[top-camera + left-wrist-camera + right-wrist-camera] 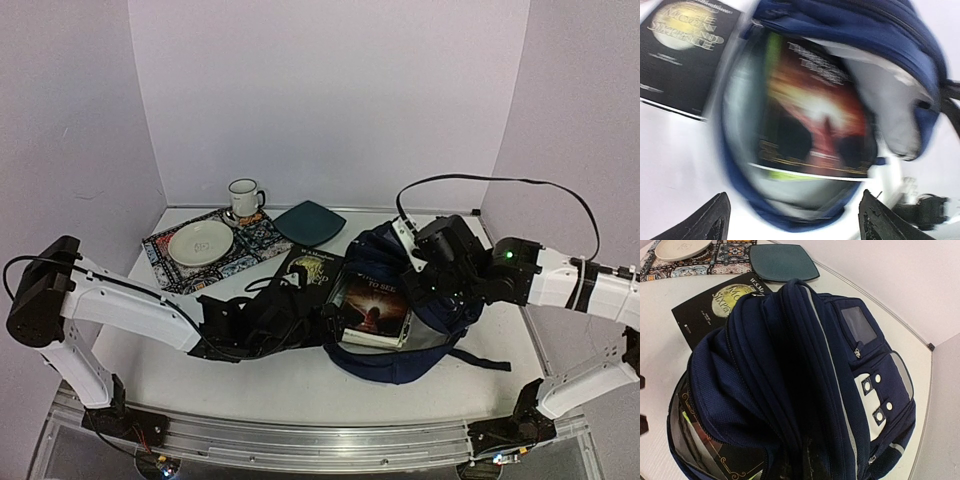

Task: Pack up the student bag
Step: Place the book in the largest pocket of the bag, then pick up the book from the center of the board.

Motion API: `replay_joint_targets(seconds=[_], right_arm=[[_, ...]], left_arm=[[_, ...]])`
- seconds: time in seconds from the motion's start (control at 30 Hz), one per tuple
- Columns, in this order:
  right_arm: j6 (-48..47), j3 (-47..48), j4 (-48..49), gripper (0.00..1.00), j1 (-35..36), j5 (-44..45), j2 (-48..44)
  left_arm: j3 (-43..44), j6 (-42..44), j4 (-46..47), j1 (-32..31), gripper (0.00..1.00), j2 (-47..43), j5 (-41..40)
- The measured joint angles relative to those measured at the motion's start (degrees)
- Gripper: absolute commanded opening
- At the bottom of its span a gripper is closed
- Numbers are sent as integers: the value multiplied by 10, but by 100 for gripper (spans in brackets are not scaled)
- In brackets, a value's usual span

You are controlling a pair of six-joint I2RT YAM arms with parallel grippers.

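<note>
The student bag [425,345], a navy backpack, lies open on the table at centre right. A red-and-black book [375,308] rests inside its opening. In the left wrist view the same book [815,115] shows, blurred, inside the bag [850,25]. My left gripper [335,318] is open just left of the opening, and its fingers [710,225] stand wide apart before the bag's rim. My right gripper [425,280] is over the bag's top and shut on a fold of the bag [790,370]. Its dark fingertips [810,465] pinch the fabric. A black book [312,268] lies beside the bag.
A patterned placemat [165,262] at the back left holds a cream plate [200,241]. A white mug [245,197] stands behind it. A dark teal square plate [310,222] lies next to the mat. White walls close in the table on three sides.
</note>
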Motion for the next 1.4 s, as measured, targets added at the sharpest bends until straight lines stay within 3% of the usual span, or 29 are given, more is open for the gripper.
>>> replay_joint_targets(seconds=[0.17,0.33,0.53,0.7,0.8,0.93,1.13,1.4], right_arm=[[5,-32,-2,4,-6,29,-14],[17,-50,-5,18,-10,34,-15],[33,-57,-18,42,-14,7,-29],[49,-57,-32,74,-17,-16,-52],[60,-57,-39,86,-17,-28,-72],[67,-57,-48,93,-17,-43,-89],[76,-57,-55,95,-18,-56,-90],[91,-45,-56,98,-18,-78,-57]], left_arm=[[3,53,-73,70,91,-4,3],[29,127,-128,158,91,6,19],[127,229,-151,229,91,79,64],[220,302,-187,261,91,159,84],[274,344,-206,274,91,206,94],[340,391,-239,285,91,261,96],[424,437,-281,289,91,339,107],[419,439,-283,290,88,352,121]])
